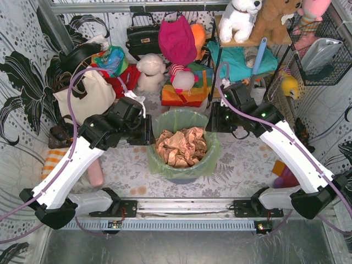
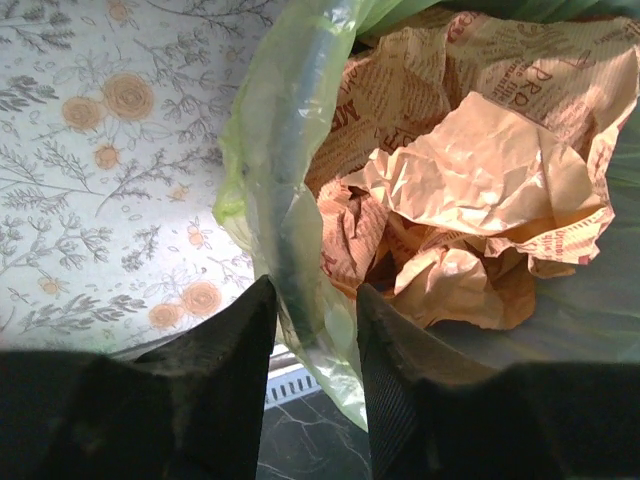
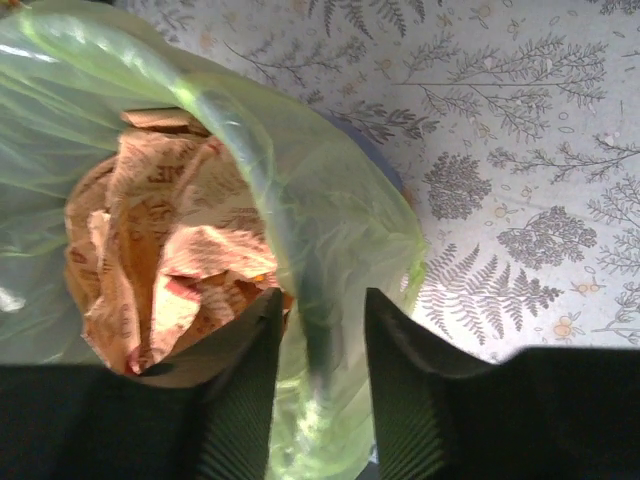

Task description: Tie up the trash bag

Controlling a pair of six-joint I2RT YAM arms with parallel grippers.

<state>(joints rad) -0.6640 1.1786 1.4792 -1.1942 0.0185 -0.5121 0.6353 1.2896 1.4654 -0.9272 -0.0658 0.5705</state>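
Note:
The lime-green trash bag [image 1: 211,158] lines a round bin in the middle of the floral cloth, its mouth wide open over crumpled brown paper [image 1: 181,146]. My left gripper [image 1: 147,132] is at the bag's left rim. In the left wrist view the gripper [image 2: 315,300] straddles the rim, one finger outside and one inside, open around the green film [image 2: 270,140]. My right gripper [image 1: 212,119] is at the right rim. In the right wrist view it [image 3: 322,305] straddles the rim [image 3: 330,190] the same way.
A cream tote bag [image 1: 91,93] stands at the back left with a black handbag [image 1: 144,36] behind it. Soft toys [image 1: 151,71] and a pink cap [image 1: 177,38] crowd the back. A wire basket [image 1: 322,49] hangs at the right. A striped cloth [image 1: 52,159] lies left.

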